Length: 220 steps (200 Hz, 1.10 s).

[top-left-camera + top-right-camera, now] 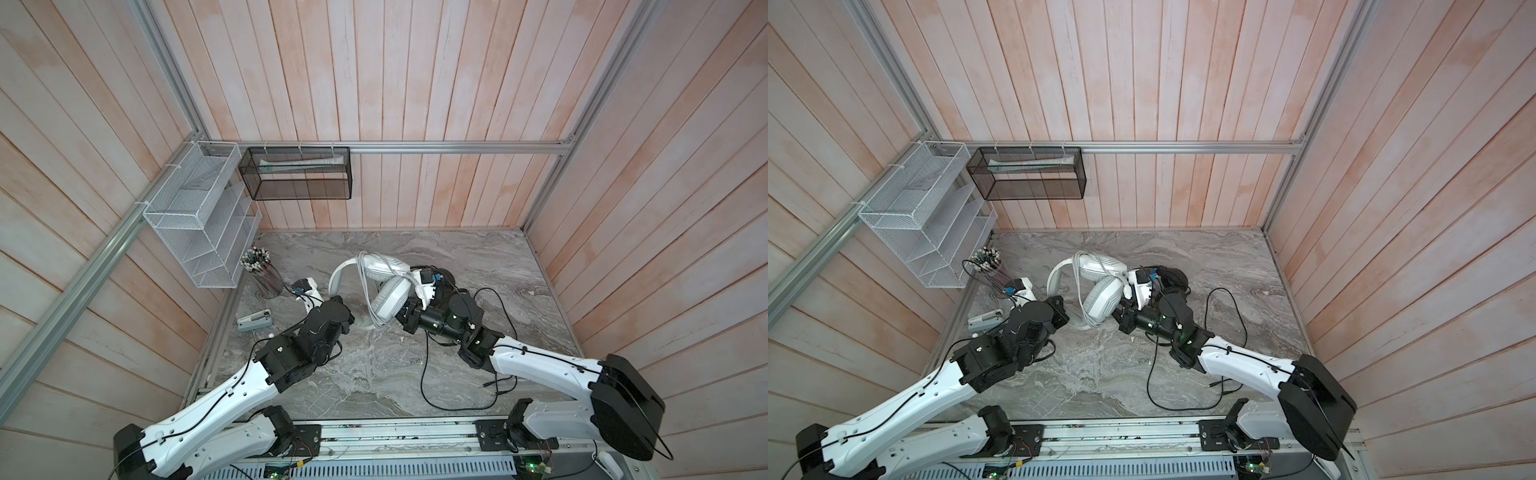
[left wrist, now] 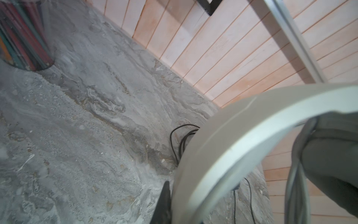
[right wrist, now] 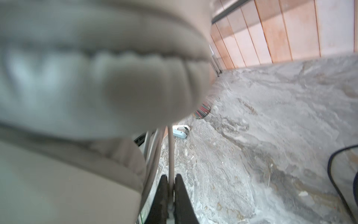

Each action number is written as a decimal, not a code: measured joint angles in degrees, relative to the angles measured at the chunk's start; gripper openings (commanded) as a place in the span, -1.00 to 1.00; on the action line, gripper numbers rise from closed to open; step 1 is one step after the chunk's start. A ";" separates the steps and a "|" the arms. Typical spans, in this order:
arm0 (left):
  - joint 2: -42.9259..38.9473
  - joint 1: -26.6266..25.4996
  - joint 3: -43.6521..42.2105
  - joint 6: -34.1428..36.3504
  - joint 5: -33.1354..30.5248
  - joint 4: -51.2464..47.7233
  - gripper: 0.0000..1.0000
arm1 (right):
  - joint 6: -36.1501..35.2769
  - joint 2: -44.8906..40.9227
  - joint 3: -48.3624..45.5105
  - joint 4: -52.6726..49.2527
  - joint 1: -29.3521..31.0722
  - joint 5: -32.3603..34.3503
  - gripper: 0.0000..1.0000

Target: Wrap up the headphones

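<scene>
The white headphones (image 1: 388,286) are held tilted in the air over mid-table in both top views, their white cable (image 1: 370,307) looped several times over the ear cups. My left gripper (image 1: 338,300) is shut on the white headband (image 2: 222,145); one black finger (image 2: 164,201) presses against its edge. My right gripper (image 3: 170,182) is shut on a strand of the white cable (image 3: 170,155) just below the padded ear cup (image 3: 96,77). The black headphones (image 1: 446,276) lie behind my right wrist, mostly hidden. Their black cable (image 1: 424,374) trails loose over the table toward the front.
A pencil cup (image 1: 262,274) and a small light-blue device (image 1: 254,320) sit at the left of the table. A white mesh organizer (image 1: 199,224) and a black mesh basket (image 1: 299,172) hang on the walls. The black cable's plug (image 1: 486,385) lies near the front edge.
</scene>
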 measured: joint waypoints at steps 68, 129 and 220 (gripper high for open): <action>8.13 7.85 -9.05 -6.43 7.39 2.91 -1.00 | 9.49 15.63 -1.66 8.61 -0.17 1.31 -0.97; 18.82 13.35 -9.79 -7.30 11.82 8.85 -1.00 | 15.87 30.01 0.90 18.86 0.28 1.49 -0.93; 28.15 17.62 -11.87 -7.41 15.41 14.53 -1.00 | 21.55 40.48 4.02 23.26 1.38 5.14 -0.75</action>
